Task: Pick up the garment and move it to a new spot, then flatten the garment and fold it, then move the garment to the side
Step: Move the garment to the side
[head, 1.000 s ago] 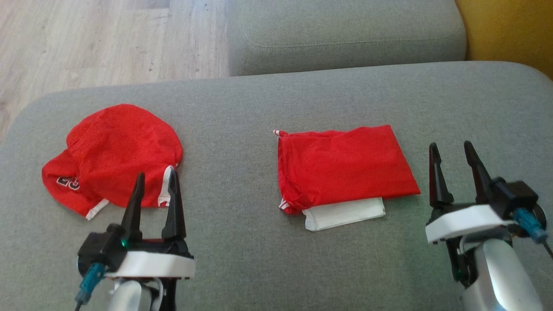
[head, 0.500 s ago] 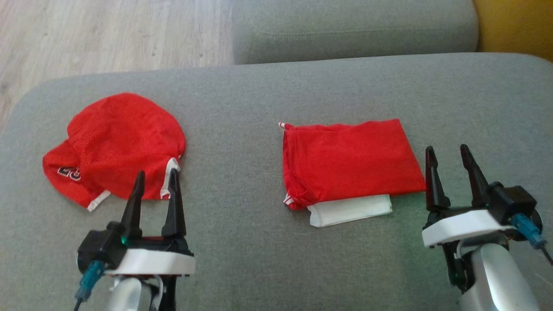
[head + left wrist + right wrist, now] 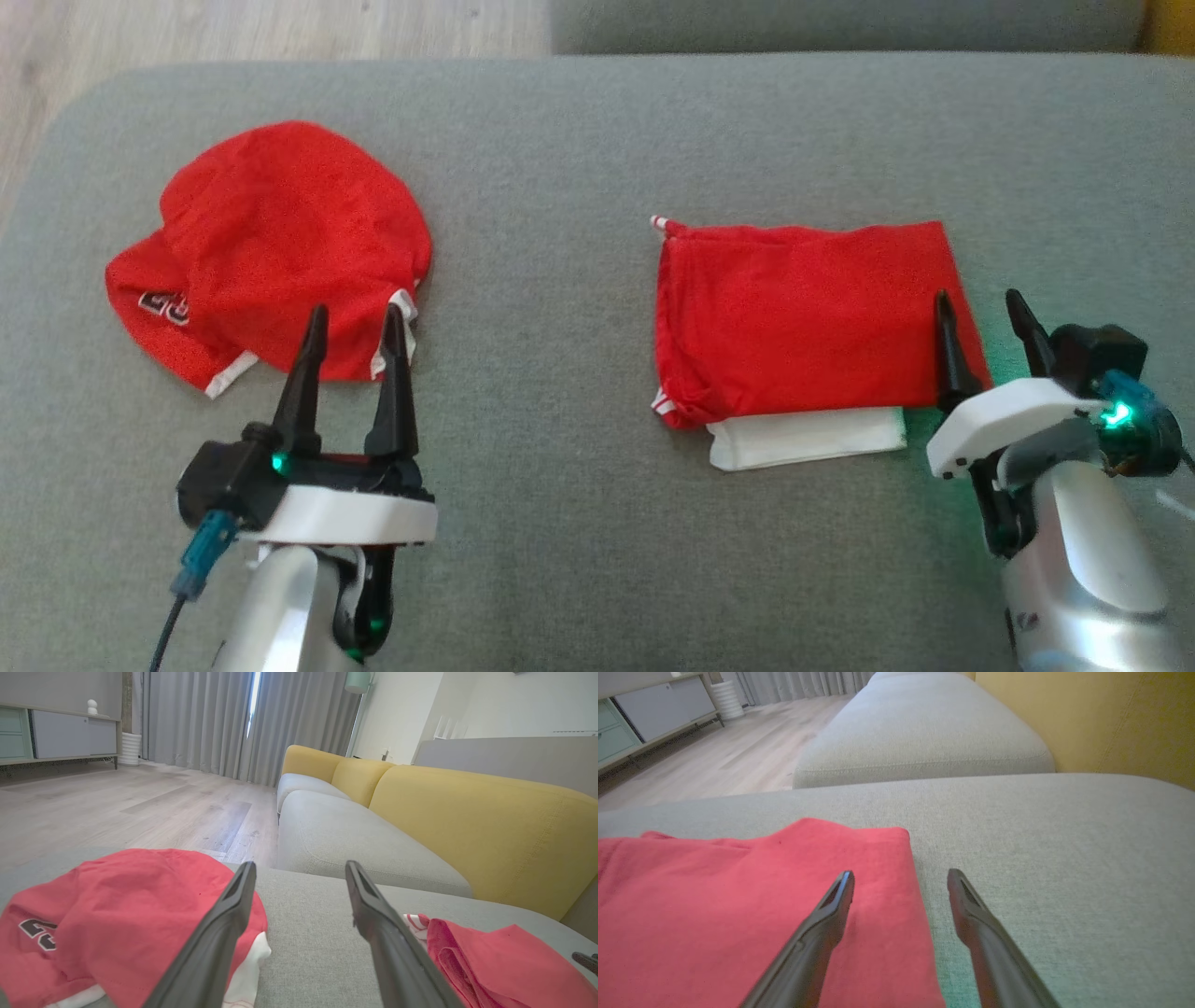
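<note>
Two red garments (one crumpled jersey (image 3: 280,243), one folded garment (image 3: 803,317)) and two grippers: left gripper (image 3: 356,310), right gripper (image 3: 978,297).

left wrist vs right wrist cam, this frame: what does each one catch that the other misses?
Left wrist adds: the crumpled red jersey with its number print, lying left of the open left gripper. Right wrist adds: a close look at the right edge of the folded red garment, with the open right gripper straddling it, one finger over cloth and one over bare cushion. Shared: the folded red garment, grey sofa cushion, yellow backrest, wood floor, cabinet.
</note>
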Robot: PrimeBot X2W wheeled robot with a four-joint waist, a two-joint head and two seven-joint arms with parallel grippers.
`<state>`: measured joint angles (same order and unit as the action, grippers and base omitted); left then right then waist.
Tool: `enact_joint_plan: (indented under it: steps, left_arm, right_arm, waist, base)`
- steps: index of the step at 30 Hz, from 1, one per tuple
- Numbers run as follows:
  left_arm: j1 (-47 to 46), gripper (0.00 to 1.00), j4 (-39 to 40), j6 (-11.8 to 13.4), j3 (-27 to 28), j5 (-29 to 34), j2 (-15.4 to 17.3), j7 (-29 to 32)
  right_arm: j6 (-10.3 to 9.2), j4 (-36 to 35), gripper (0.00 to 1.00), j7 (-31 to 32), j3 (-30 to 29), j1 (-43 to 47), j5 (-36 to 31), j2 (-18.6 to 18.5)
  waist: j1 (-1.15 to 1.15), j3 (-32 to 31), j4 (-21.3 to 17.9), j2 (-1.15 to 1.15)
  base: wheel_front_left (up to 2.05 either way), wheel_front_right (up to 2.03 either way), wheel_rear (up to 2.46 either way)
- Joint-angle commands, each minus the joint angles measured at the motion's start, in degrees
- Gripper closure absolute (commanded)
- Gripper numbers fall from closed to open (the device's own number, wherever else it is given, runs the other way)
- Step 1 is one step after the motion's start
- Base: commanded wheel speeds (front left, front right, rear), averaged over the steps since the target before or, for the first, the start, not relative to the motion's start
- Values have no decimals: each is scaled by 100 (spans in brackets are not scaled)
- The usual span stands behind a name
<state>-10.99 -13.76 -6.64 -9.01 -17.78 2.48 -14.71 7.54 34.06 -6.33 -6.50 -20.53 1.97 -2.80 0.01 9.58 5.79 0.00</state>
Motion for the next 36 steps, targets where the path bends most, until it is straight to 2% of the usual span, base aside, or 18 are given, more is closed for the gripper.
enact_joint_plan:
  steps: [1,6,13,14,15,18,22,28,32,36]
  left_arm:
    - [-266,0,159,-32,127,-62,40,-29]
    - [-369,0,132,-38,56,-88,40,-29]
    - [-456,0,132,-45,115,-73,40,-29]
    - [-467,0,125,-47,115,-70,40,-29]
    - [-478,0,119,-49,116,-66,40,-29]
    - [-495,0,104,-52,127,-68,40,-29]
    - [-480,0,83,-55,127,-85,40,-29]
    - [-409,0,59,-45,160,-111,40,-29]
    - [-363,0,61,-35,167,-126,40,-29]
    - [-348,0,88,-32,155,-139,40,-29]
  right_arm:
    - [-5,1,0,42,22,-284,-78,-9]
    - [-5,669,0,192,-193,-574,-133,-9]
    - [-5,1416,0,282,126,-868,11,-8]
    - [-5,1478,33,253,193,-908,47,-8]
    - [-5,1519,99,194,264,-948,109,-8]
    - [-5,1571,100,0,359,-1055,123,-8]
    - [-5,1455,100,-254,370,-1143,-325,-12]
    - [-5,1140,100,-307,538,-1182,-800,-306]
    - [-5,889,100,-67,781,-1224,-899,-844]
    - [-5,763,100,220,947,-1268,-793,-1584]
  waist:
    - [-1,139,113,0]
    - [-1,307,181,0]
    - [-1,468,128,0]
    - [-1,477,115,0]
    - [-1,481,99,0]
    - [-1,448,26,0]
    - [-1,324,-64,0]
    - [-1,128,-154,0]
    - [-1,46,-185,0]
    - [-1,59,-177,0]
  base:
    - [0,0,0]
    - [0,0,0]
    - [0,0,0]
    - [0,0,0]
    - [0,0,0]
    - [0,0,0]
    - [0,0,0]
    - [0,0,0]
    - [0,0,0]
    - [0,0,0]
